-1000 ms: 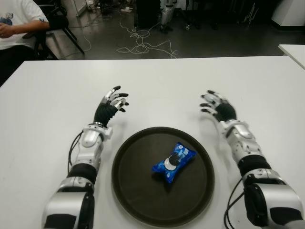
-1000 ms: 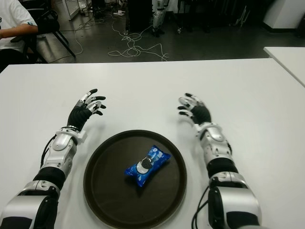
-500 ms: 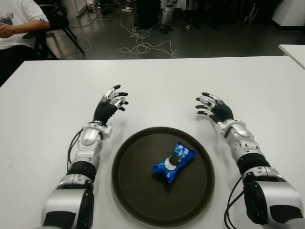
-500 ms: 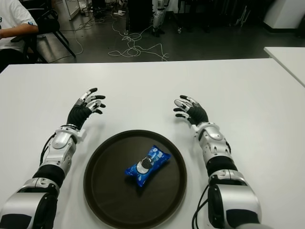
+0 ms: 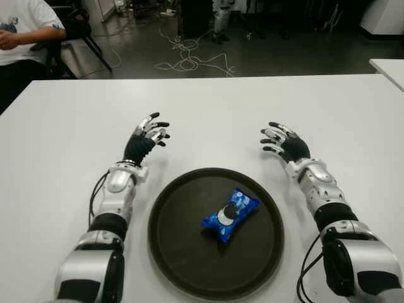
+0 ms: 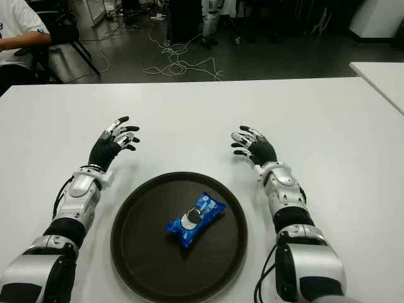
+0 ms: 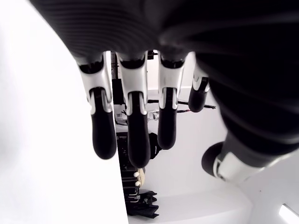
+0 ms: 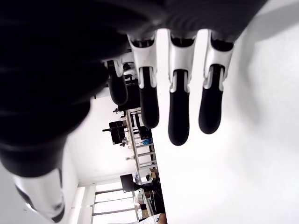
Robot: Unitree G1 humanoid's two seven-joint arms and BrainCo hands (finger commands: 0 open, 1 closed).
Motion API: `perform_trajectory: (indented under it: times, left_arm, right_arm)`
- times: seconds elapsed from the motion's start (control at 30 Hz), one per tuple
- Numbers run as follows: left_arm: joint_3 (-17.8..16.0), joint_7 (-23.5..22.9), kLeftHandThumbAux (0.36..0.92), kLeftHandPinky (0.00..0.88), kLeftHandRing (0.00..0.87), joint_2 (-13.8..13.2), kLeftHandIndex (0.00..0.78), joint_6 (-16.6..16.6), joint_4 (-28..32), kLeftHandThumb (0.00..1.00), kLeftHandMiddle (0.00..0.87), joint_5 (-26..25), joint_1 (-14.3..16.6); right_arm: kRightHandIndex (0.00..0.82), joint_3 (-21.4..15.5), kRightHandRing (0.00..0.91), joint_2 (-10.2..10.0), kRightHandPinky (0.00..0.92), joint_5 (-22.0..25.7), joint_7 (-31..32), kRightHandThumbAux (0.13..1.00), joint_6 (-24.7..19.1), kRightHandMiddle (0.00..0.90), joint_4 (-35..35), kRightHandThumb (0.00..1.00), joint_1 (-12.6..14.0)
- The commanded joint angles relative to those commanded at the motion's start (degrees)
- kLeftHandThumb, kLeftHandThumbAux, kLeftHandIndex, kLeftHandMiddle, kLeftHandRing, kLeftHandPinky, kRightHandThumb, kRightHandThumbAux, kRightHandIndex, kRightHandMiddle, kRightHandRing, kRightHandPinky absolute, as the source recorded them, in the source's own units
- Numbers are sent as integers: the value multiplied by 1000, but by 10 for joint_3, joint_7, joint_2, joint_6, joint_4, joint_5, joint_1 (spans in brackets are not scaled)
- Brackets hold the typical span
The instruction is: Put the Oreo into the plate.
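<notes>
We are seeing the Oreo (image 5: 230, 215), a light, crinkly, slippery pack best pinched across its middle, already lying in the plate (image 5: 177, 252), with our left robot hand (image 5: 146, 139) at ten o'clock and right robot hand (image 5: 284, 142) at two o'clock hovering spread and empty.

I see the white table (image 5: 208, 107) evenly and brightly lit from overhead, while the far floor (image 5: 189, 44) stays dim. Both wrist views are overexposed, with near fingers (image 7: 133, 135) blurred.

A white table (image 5: 221, 107), cables (image 5: 189, 60) on the dark floor, a seated person (image 5: 19, 31) beyond.
</notes>
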State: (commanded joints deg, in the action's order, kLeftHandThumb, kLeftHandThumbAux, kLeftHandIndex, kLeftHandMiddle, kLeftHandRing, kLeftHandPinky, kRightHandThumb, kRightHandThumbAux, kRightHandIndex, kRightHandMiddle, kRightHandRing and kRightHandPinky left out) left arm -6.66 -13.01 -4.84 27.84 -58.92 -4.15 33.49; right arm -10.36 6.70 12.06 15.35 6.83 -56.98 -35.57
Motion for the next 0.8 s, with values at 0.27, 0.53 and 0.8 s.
perform_trajectory:
  times: [0.27, 0.53, 0.8]
  left_arm:
    - [-3, -5, 638, 448, 381, 0, 121, 0, 2, 194, 289, -3, -2]
    - [-9, -11, 642, 460, 387, 1, 120, -2, 4, 208, 289, -9, -4]
    - [-11, -11, 653, 455, 380, 5, 121, 0, 11, 218, 290, -15, -10]
  right_arm:
    - [225, 3, 423, -10, 475, -3, -8, 730, 13, 360, 70, 0, 41]
    - [224, 23, 440, -32, 502, -11, -46, 734, -31, 366, 282, 0, 135]
    - [278, 32, 467, -50, 524, -25, -91, 767, -31, 398, 399, 0, 189]
